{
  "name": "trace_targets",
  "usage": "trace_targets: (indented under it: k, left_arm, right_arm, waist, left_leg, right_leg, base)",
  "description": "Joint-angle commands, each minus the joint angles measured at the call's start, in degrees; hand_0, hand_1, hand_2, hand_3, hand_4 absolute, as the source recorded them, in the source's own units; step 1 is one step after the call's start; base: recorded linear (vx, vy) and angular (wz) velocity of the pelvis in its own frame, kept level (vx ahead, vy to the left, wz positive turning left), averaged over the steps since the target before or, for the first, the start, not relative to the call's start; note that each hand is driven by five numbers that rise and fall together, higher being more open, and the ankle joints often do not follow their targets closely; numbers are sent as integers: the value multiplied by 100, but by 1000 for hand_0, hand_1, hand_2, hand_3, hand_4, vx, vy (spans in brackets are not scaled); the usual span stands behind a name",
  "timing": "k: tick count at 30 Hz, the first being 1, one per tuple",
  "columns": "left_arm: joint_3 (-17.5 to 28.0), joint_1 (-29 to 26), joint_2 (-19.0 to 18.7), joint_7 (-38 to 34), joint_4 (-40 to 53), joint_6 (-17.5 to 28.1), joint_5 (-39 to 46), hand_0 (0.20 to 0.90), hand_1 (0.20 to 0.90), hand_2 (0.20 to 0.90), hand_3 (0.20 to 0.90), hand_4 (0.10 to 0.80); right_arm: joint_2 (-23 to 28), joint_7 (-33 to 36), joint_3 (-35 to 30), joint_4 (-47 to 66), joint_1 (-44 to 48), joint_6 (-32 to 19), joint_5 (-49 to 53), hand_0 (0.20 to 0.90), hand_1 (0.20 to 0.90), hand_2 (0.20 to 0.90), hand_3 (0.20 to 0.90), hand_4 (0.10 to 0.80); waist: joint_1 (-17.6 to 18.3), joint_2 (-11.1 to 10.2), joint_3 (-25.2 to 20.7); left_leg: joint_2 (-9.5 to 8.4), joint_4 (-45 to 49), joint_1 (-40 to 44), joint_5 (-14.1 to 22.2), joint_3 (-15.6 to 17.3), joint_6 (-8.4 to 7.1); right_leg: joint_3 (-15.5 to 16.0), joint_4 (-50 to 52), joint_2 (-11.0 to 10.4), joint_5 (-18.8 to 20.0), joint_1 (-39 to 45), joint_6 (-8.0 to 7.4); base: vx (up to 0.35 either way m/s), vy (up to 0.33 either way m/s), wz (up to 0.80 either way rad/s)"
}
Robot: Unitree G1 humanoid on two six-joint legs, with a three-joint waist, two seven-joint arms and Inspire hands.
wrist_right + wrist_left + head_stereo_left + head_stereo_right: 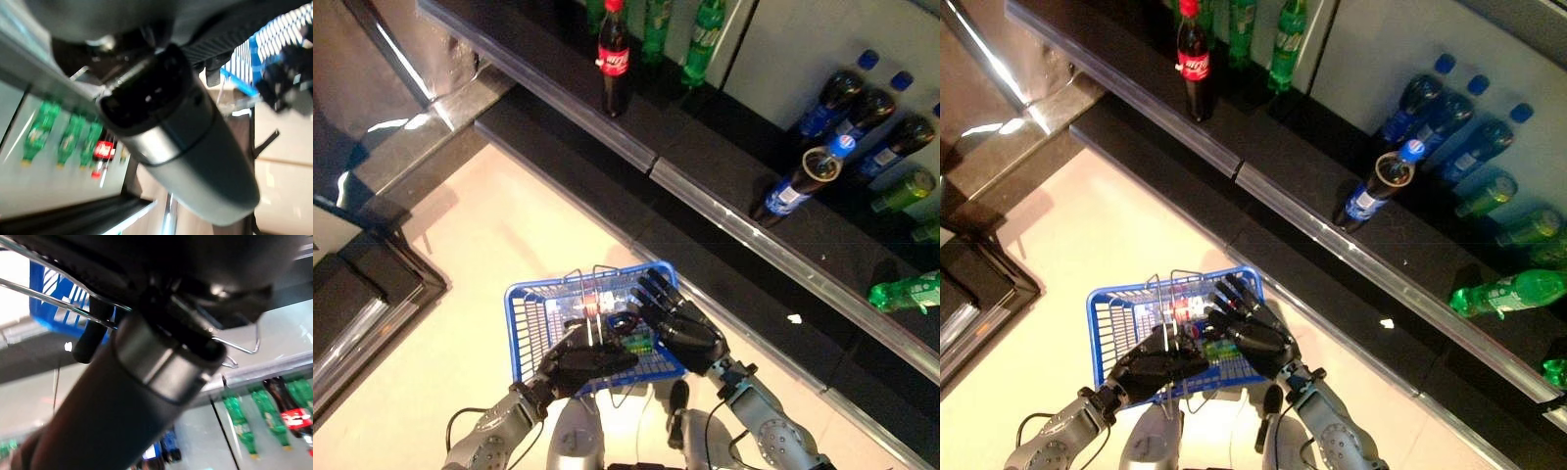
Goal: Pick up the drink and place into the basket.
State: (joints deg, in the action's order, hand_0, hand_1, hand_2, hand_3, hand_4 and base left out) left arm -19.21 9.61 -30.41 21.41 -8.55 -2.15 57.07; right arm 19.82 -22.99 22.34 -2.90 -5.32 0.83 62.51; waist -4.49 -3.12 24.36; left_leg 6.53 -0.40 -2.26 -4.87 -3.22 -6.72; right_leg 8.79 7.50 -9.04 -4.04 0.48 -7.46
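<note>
Below my left robot hand [582,364] hangs the blue basket [530,305], its wire handles caught under that hand's curled fingers, so I read it as clenched on the handle. My right robot hand [677,323] sits just beside it over the basket's far corner, fingers stretched out and relaxed, holding nothing. Under the two hands I can make out drinks [607,318] already lying in the basket, with red and green labels showing. Beyond the right hand, the shelf [724,211] carries more: a cola bottle [613,59] stands upright well off, and blue-capped bottles [808,176] stand further along. I judge the placing step done or nearly so; next I would lift the right hand clear of the basket rim without snagging the wires.
</note>
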Motion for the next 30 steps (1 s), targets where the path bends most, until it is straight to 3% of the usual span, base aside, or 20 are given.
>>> trace_targets:
  k: [1, 7, 13, 16, 19, 24, 30]
  left_arm:
    - [139, 205, 545, 571, 1036, 1235, -24, 300, 300, 300, 200, 100]
    - [590, 455, 912, 5, -373, 1181, -380, 300, 300, 300, 200, 100]
    - [944, 169, 1377, -836, -2402, 1150, -918, 300, 300, 300, 200, 100]
    - [1223, -79, 1641, -1161, -3586, 1212, -1299, 300, 300, 300, 200, 100]
    - [1270, -448, 1723, -1463, -4828, 1362, -1977, 300, 300, 300, 200, 100]
    - [1459, -791, 1763, -1570, -6029, 1251, -1951, 300, 300, 300, 200, 100]
    - [1765, -981, 1823, -1529, -6391, 1148, -1899, 300, 300, 300, 200, 100]
  right_arm:
    - [120, -393, -169, 280, -463, -201, -19, 900, 900, 900, 900, 800]
    - [-50, -21, -630, -329, -715, -210, -541, 900, 900, 900, 900, 800]
    - [-318, 454, -954, -1587, -608, -150, -1092, 900, 900, 900, 900, 800]
    - [-485, 1048, -1107, -2474, -397, -202, -1814, 900, 900, 900, 900, 800]
    - [-495, 1569, -1056, -4179, 12, -463, -3107, 900, 900, 900, 900, 800]
    - [-579, 1895, -1066, -6142, 349, -376, -4127, 900, 900, 900, 900, 800]
    - [-758, 1590, -1335, -6987, 323, -182, -3981, 900, 900, 900, 900, 800]
  waist:
    - [65, 123, -1374]
    - [226, -2, -1687]
    - [438, -28, -1914]
    - [492, -23, -1992]
    - [477, -7, -2044]
    - [400, 43, -2048]
    - [422, 100, -2071]
  left_leg:
    - [118, -228, 116, -186, 190, 241]
    - [240, -394, 280, -201, 450, 140]
    - [375, -460, 445, -162, 778, 42]
    - [409, -460, 504, -122, 863, 1]
    - [440, -460, 534, -77, 905, -26]
    - [488, -460, 537, -38, 916, -55]
    - [451, -460, 561, 39, 871, -60]
  right_leg:
    - [-95, -39, -59, 278, 121, 107]
    - [-271, -413, -40, 391, 327, 59]
    - [-385, -723, -119, 585, 408, -5]
    - [-383, -820, -183, 657, 447, -49]
    - [-366, -874, -221, 673, 486, -79]
    - [-313, -922, -262, 678, 525, -125]
    - [-339, -1008, -299, 715, 563, -167]
  base:
    - [55, -24, -18]
    - [30, -35, -24]
    - [3, -8, -18]
    - [0, 2, -13]
    - [-7, -13, -17]
    - [-14, -9, -3]
    - [-5, 1, -5]
